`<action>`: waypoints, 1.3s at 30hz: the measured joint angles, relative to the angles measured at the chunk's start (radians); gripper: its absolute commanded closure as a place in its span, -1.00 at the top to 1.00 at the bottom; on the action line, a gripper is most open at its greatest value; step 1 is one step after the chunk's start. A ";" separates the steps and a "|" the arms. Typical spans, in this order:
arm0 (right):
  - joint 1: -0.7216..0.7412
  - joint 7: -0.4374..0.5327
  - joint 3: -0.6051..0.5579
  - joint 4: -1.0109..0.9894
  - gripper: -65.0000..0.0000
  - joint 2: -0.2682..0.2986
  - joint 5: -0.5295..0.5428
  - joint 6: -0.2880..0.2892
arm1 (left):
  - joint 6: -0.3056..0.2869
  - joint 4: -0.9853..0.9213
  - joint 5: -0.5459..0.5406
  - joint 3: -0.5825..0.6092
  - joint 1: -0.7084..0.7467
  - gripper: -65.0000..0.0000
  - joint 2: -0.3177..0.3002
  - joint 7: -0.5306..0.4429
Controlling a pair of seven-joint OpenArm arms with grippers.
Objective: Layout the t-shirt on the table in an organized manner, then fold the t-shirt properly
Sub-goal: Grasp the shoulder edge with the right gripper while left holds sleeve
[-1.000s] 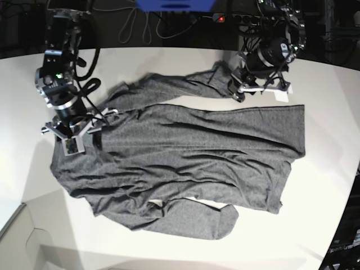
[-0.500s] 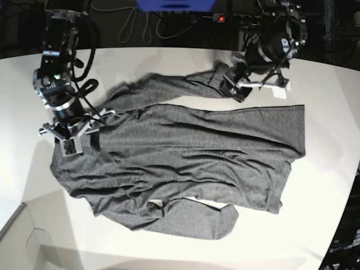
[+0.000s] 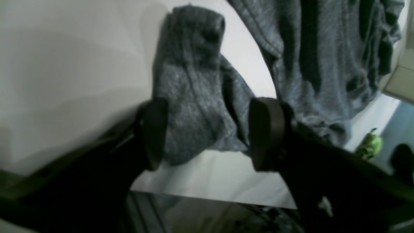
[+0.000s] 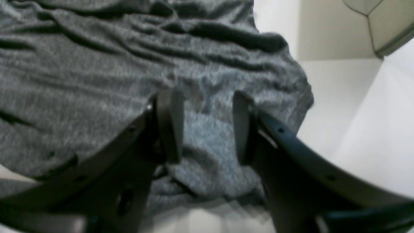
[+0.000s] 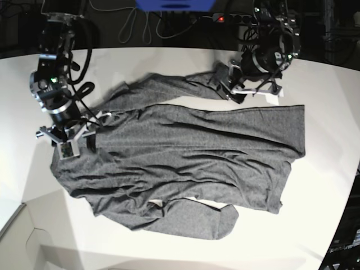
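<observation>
The t-shirt [image 5: 185, 157] lies spread across the middle of the table [image 5: 315, 185], wrinkled, hem toward 3 o'clock and collar end toward 9 o'clock in the base view. One sleeve runs up toward 1 o'clock, the other lies bunched at 6 o'clock.

The left gripper [image 5: 233, 87] sits at 1 o'clock, over the cuff of the upper sleeve. In its wrist view the left gripper [image 3: 207, 132] has its jaws spread wide, the sleeve end [image 3: 194, 106] lying on the table between them, with neither pad pressing the cloth yet: closing to grasp it.

The right gripper [image 5: 76, 135] stands at 9 o'clock, over the shoulder end of the shirt. From its wrist camera the right gripper [image 4: 207, 129] has jaws parted around a rumpled stretch of cloth [image 4: 207, 136]; whether the pads pinch a fold I cannot tell.

Bare white table shows at 3 o'clock beyond the hem, a wide band at 6 o'clock below the lower sleeve, and at 9 to 10 o'clock beside the right arm. The table's curved edge runs close behind the left gripper at 12 to 1 o'clock, cables [image 5: 135, 25] in the dark beyond it
</observation>
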 measured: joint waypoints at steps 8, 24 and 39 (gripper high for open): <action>-0.001 -0.003 0.000 -0.004 -0.21 0.002 0.000 0.000 | -0.022 -0.082 0.003 -0.008 -0.016 -1.00 -0.011 -0.026; -0.002 -0.001 0.011 -0.005 -0.21 0.014 0.001 0.000 | 0.000 0.145 0.053 -0.048 -0.116 -1.00 -0.034 -0.013; 0.042 0.000 0.146 -0.169 -0.20 0.028 -0.003 0.008 | -0.003 0.227 -0.086 -0.105 -0.092 -1.00 -0.151 0.005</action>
